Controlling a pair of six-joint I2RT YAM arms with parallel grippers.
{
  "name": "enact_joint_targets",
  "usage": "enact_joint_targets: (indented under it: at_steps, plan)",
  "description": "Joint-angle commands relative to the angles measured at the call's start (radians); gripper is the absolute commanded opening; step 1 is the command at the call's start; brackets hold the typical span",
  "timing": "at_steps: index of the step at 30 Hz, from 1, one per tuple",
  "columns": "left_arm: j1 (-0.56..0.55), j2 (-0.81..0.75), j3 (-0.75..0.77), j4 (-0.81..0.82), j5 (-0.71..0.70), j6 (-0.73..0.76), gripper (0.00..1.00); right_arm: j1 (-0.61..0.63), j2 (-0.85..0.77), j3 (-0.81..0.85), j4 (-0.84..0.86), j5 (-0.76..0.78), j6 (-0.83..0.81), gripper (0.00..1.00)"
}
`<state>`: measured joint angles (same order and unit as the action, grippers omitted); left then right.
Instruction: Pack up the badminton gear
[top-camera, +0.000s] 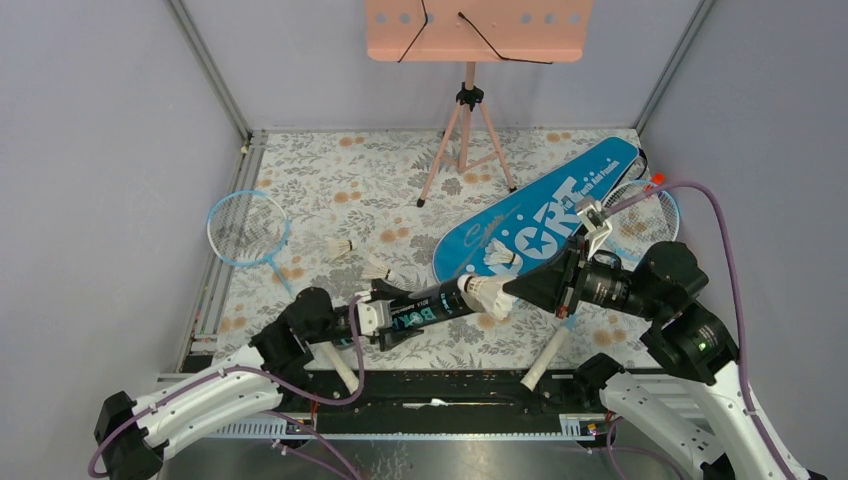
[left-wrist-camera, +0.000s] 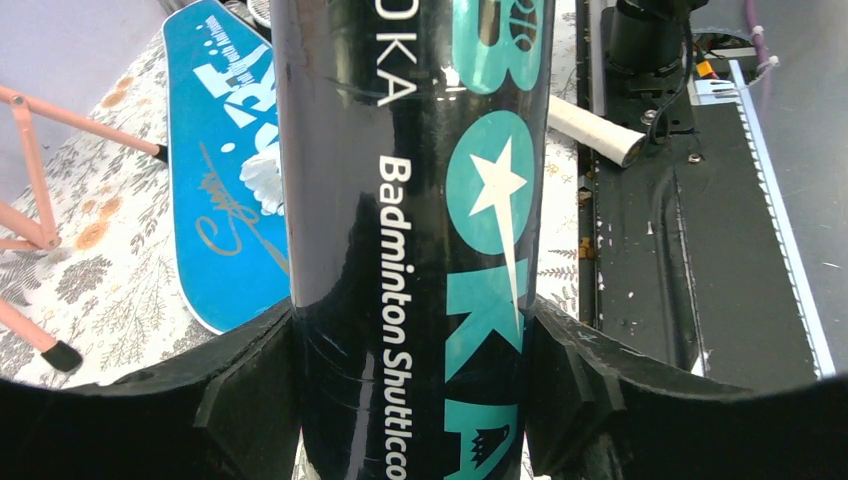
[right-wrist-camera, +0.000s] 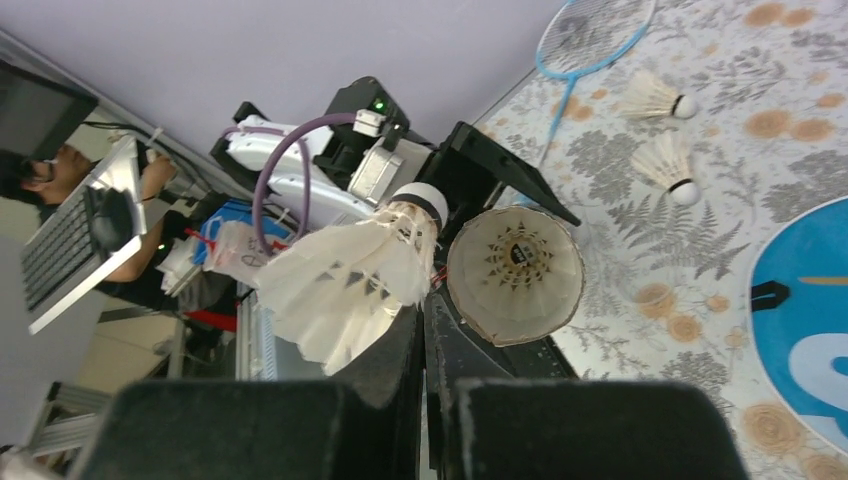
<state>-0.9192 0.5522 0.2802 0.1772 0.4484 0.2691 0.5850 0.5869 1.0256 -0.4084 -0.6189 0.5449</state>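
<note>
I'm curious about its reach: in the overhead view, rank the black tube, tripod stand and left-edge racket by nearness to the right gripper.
1. Black tube: mouth just left of the right gripper.
2. Pink tripod stand: farther back, centre.
3. Racket: far left edge.

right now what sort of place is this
Probably a robotics lab test booth: grey panel walls surround a floral tablecloth, and a person at a keyboard is just outside.

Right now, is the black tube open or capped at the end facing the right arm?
Open. The right wrist view looks straight into the uncapped mouth of the black tube, where a shuttlecock sits nested inside.
</note>
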Motion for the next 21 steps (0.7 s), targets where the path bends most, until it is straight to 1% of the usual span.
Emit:
enact_joint_targets:
  at_steps: [1,3,7,9,12,15,17,21]
  plan:
    - [-0.003,-0.028,0.037,0.05,0.078,0.019,0.04,-0.004,-0.002,0.009,0.024,-0.119,0.068,0.0]
    - [-0.003,-0.043,0.031,0.05,0.089,0.023,0.04,-0.004,-0.001,0.01,-0.01,-0.129,0.062,0.0]
    - [-0.004,-0.08,0.014,0.044,0.13,0.037,0.04,-0.004,0.003,0.044,-0.15,-0.064,-0.016,0.0]
    - [-0.004,-0.095,0.008,0.043,0.146,0.044,0.04,-0.004,0.012,0.048,-0.181,-0.073,-0.03,0.0]
    - [-0.003,-0.105,0.007,0.028,0.168,0.058,0.04,-0.004,0.04,0.038,-0.205,-0.112,-0.042,0.0]
    - [-0.004,-0.098,0.01,0.011,0.204,0.078,0.04,-0.004,0.09,0.026,-0.192,-0.184,-0.041,0.0]
    - [-0.004,-0.085,0.016,-0.006,0.221,0.092,0.05,-0.003,0.124,0.033,-0.184,-0.187,-0.048,0.0]
    - [-0.004,-0.054,0.031,-0.003,0.202,0.084,0.04,-0.002,0.182,0.07,-0.176,-0.185,-0.076,0.0]
